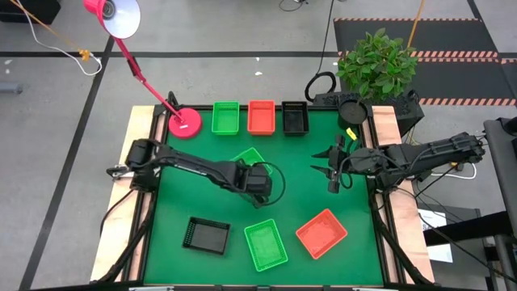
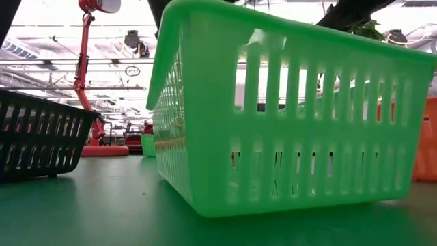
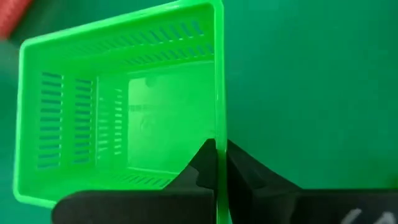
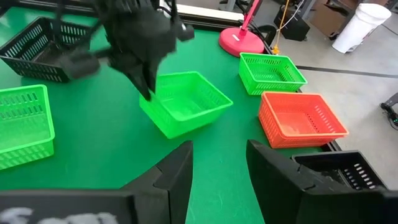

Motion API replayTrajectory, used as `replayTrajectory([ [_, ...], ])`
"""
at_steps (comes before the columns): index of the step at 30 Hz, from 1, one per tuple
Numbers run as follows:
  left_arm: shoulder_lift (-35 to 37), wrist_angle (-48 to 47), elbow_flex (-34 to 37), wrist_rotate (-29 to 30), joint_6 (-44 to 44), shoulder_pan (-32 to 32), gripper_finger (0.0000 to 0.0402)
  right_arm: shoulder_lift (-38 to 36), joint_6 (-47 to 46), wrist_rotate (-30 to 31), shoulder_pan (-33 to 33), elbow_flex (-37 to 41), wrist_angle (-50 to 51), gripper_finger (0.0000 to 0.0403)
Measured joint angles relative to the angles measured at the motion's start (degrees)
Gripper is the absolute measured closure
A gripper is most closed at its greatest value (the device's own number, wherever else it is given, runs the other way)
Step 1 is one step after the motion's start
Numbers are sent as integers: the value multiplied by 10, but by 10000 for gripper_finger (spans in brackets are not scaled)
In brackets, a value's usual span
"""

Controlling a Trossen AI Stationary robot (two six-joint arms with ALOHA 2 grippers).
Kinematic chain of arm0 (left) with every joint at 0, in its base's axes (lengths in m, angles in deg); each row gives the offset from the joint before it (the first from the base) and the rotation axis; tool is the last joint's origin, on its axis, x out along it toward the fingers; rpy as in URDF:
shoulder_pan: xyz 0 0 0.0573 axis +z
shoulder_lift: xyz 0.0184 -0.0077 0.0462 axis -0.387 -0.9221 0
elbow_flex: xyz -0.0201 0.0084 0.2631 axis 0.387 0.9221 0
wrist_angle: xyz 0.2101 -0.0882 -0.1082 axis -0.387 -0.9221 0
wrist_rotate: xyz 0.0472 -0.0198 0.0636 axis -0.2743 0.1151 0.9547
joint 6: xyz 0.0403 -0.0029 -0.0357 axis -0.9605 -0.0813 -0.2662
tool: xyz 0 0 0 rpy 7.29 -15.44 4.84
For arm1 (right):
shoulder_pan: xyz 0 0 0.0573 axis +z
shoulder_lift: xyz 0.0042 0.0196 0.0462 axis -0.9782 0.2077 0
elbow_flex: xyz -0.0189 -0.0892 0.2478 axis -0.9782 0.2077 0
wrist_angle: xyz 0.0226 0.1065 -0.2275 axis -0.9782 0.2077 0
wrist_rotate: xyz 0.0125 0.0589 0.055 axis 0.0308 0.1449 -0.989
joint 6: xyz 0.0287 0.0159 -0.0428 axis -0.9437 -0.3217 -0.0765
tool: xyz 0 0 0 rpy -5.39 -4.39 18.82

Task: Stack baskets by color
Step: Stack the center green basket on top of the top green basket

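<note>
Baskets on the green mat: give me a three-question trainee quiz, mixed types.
1. True or false: the left pincer is shut on the wall of a green basket.
2. Which color sits in the middle of the back row? A green, B orange-red, C black.
3. Fill in: the right pincer is ____ and holds nothing.

Key: 1 true. 2 B, the orange-red basket. 3 open.

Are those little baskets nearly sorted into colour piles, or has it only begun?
Only begun. Three spots stand along the far edge: green mesh basket, orange-red basket, black basket. The left claw is shut on another green basket's wall. A black, green and orange-red basket wait, loose.
</note>
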Motion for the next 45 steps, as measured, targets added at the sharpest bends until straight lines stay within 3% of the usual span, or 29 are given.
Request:
replayTrajectory([
  [14,138,-62,0,60,-251,-41,389,0,-1,0,0,0,2,259],
  [24,231,-94,0,63,-382,-35,387,0,-1,0,0,0,1,259],
  [32,284,-144,0,63,-442,-8,386,0,-1,1,0,0,1,259],
  [45,317,-190,0,63,-532,97,394,0,1,2,0,0,2,259],
])
